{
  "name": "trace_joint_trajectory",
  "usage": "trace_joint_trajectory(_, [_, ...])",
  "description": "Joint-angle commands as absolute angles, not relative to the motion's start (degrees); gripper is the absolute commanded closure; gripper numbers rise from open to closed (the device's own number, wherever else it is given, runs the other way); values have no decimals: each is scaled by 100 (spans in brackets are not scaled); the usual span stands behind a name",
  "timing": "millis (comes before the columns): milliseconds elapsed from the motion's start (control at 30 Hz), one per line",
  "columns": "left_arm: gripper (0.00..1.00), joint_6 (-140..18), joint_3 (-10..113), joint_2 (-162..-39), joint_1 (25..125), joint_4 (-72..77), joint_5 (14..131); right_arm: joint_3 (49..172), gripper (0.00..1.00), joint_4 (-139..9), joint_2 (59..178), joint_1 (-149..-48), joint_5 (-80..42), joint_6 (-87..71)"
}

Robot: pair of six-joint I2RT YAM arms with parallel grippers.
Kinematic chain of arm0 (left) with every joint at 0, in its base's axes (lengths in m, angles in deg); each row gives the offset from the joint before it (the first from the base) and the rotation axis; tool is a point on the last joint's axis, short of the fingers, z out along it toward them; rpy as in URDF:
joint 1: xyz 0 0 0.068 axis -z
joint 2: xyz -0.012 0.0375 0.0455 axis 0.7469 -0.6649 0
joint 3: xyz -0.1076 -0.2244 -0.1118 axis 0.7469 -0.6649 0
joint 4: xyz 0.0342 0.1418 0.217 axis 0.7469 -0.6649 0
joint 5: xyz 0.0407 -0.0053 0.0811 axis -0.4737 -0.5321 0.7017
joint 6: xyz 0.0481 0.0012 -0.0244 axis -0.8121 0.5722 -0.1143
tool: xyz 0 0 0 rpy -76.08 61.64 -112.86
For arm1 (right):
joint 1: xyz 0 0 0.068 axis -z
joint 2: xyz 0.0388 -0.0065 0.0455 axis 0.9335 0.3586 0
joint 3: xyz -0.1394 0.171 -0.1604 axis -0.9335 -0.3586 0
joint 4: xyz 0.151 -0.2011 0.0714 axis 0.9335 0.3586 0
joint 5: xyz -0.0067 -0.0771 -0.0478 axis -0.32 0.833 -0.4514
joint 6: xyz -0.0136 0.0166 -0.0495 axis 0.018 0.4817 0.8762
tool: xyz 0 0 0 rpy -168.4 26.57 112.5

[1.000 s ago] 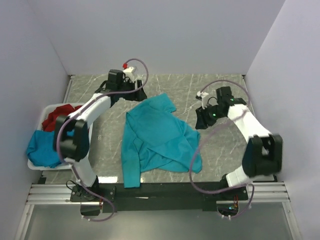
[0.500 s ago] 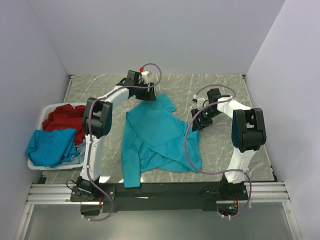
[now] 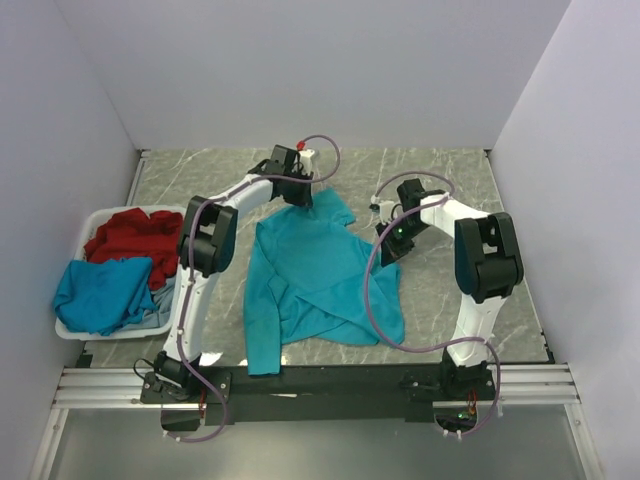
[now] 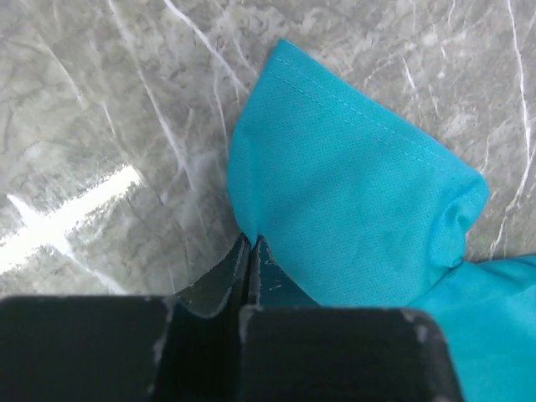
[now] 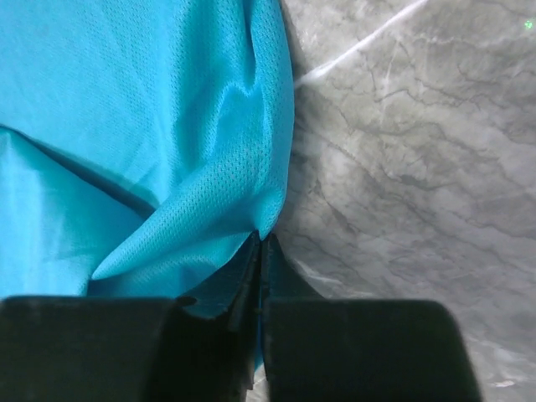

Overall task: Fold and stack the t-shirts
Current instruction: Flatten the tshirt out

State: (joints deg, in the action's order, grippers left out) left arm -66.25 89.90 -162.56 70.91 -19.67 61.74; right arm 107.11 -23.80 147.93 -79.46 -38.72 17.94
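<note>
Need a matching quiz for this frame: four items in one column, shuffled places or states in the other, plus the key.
Column one:
1. left gripper
2. right gripper
3. red t-shirt
4. white basket

Column two:
A. sits at the table's left edge
B. shut on the right edge of the spread teal t-shirt
C. heaped at the far end of the basket
D. shut on the far corner of the teal t-shirt

Pairs: 1-D, 2-B, 3-C, 4-A

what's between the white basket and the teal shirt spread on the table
In the top view, only a bare strip of marble table separates basket and teal shirt, with the left arm standing over it.
</note>
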Motion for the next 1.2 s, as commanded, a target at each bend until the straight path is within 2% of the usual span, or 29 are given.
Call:
trace_joint_trajectory(0, [100,-6744,8822,-15744,7047,-1903,6327,10926,100,-2200,14573,-7953,-3705,1904])
trace_joint_trajectory(100, [100,-6639,8593,-15147,6942,-1631,6512,11303,100,-1991,14090,-7909,-3432,2009])
trace_joint_trajectory(333, [100,-6243,8067,-13058,6468,-989,6539,13323,100,-1217,13122,-7681,-3237,2360])
trace_joint_trajectory(533, [100,-5866,7014,-11186,6450,-31,6258,13835,100,-1383,11787,-7698,-3668,2624])
trace_joint_trajectory(667, [100,-5409,6265,-10015,6458,1109,5959,13670,100,-1462,10715,-7689,-4080,3089])
trace_joint_trajectory(900, [100,-5083,5323,-8414,6844,1903,5177,12949,100,-1576,8492,-7689,-4547,3644])
trace_joint_trajectory(1000, [100,-5162,5314,-8079,7108,1860,5203,13018,100,-1515,8314,-7672,-4626,3259])
trace_joint_trajectory(1167, [100,-5442,5043,-7982,7144,1368,5544,11992,100,-2059,8295,-7628,-3996,3003])
